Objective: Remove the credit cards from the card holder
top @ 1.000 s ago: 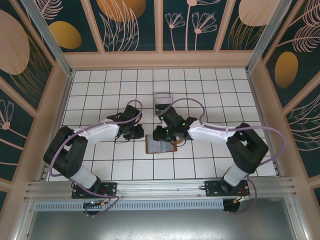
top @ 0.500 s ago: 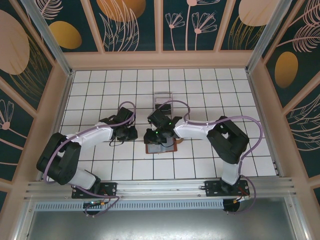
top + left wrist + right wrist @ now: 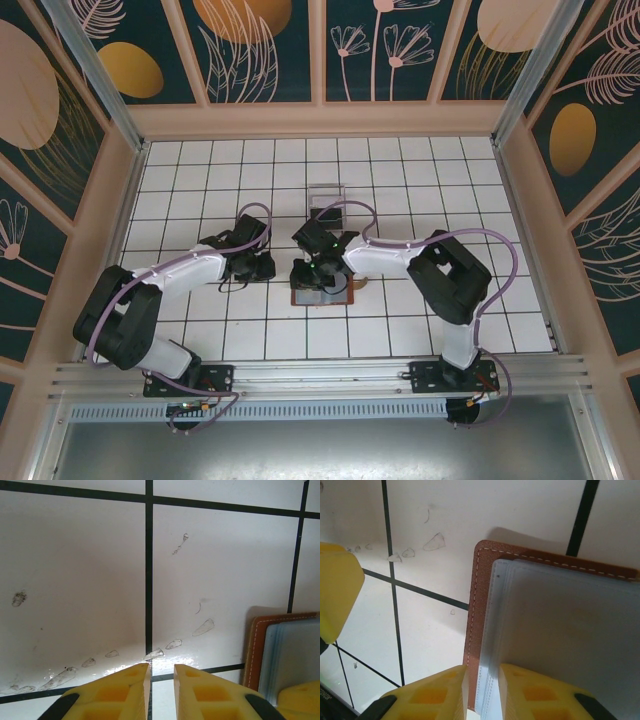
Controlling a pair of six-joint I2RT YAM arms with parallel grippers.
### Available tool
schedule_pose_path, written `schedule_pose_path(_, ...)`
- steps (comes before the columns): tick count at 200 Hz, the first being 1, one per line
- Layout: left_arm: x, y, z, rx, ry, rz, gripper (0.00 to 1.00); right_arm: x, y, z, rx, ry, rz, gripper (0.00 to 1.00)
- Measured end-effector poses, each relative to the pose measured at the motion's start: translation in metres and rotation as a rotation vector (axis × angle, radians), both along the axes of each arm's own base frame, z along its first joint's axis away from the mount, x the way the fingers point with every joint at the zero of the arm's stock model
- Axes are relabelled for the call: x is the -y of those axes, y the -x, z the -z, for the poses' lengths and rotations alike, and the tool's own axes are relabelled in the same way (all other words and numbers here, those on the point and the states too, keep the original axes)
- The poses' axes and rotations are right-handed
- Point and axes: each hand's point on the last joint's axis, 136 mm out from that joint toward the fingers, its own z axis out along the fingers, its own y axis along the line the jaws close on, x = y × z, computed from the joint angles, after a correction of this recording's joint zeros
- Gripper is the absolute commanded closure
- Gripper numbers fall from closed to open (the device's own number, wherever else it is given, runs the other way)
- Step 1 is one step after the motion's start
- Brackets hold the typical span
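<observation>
Although the left gripper (image 3: 161, 669) is slightly open and empty, the right gripper (image 3: 483, 670) (narrowly parted) has the card holder (image 3: 473, 610) edge between its fingers; grip unconfirmed.

centre: brown leather folding card holder (image 3: 322, 293) flat on white tiled table (image 3: 200, 330) | just left of it: left gripper (image 3: 161, 672) | over its left edge: right gripper (image 3: 482, 675) | behind it: clear plastic box (image 3: 326, 196)

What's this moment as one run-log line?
left gripper: slightly open, over white tile | right gripper: nearly closed, at sleeve edge of open card holder
</observation>
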Motion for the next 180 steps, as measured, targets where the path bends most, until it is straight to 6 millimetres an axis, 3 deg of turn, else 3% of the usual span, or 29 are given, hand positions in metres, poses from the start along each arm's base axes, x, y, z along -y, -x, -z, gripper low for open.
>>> schedule_pose_path(90, 0.001, 0.002, 0.003, -0.011, -0.001, 0.018, 0.79, 0.016, -0.005, 0.002, 0.031, 0.111, 0.032, 0.68)
schedule_pose_path(180, 0.013, -0.007, 0.002, -0.02, 0.019, 0.051, 0.79, 0.049, -0.007, 0.0, 0.092, 0.326, 0.07, 0.62)
